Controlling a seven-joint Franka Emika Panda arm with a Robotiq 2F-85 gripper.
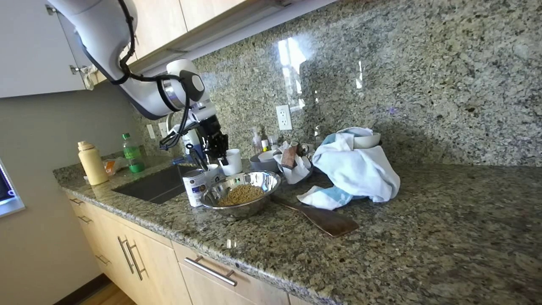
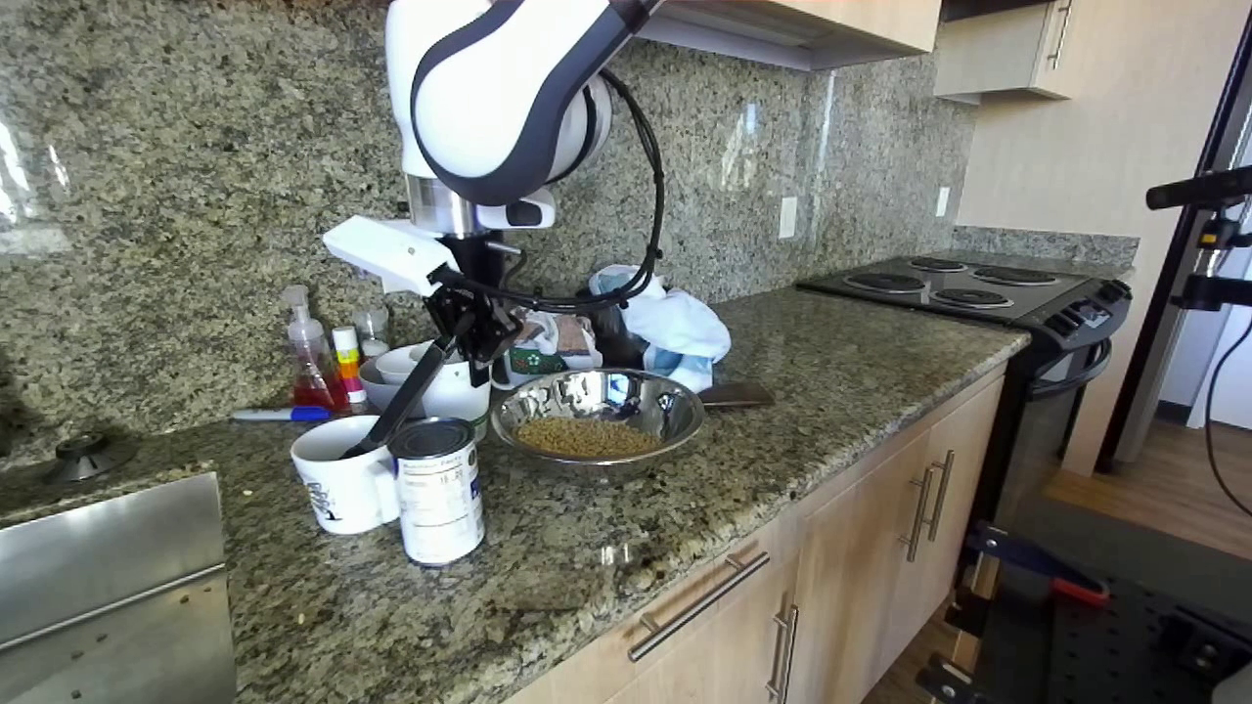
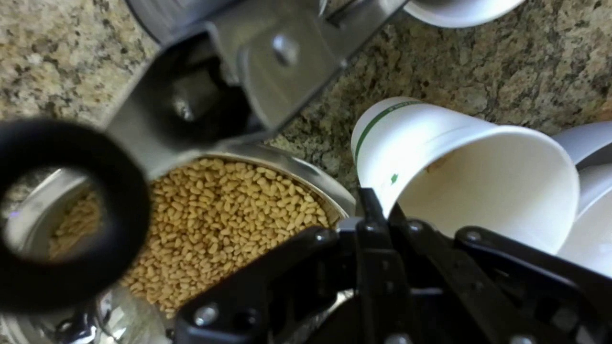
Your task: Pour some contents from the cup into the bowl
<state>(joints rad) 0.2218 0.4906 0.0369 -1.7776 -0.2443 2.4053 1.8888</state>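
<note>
The white cup (image 1: 232, 163) stands upright beside the metal bowl. In an exterior view the cup (image 2: 456, 393) is partly behind the can. In the wrist view the cup (image 3: 406, 138) has a green band near its base, and a small brownish patch shows inside. My gripper (image 3: 377, 208) is shut on the cup's rim, one finger outside the wall and one inside. The gripper also shows in both exterior views (image 1: 224, 161) (image 2: 479, 372). I cannot tell whether the cup touches the counter. The shiny bowl (image 1: 272, 181) (image 2: 677, 411) (image 3: 334, 188) holds yellowish-brown grains.
A labelled can (image 2: 440, 504) and a white mug (image 2: 342, 489) stand close by. A dark utensil (image 2: 411, 396) leans out of the mug and passes close to the wrist camera. A wooden spatula (image 1: 332, 221), a cloth heap (image 1: 355, 169) and a sink (image 1: 154, 184) are nearby.
</note>
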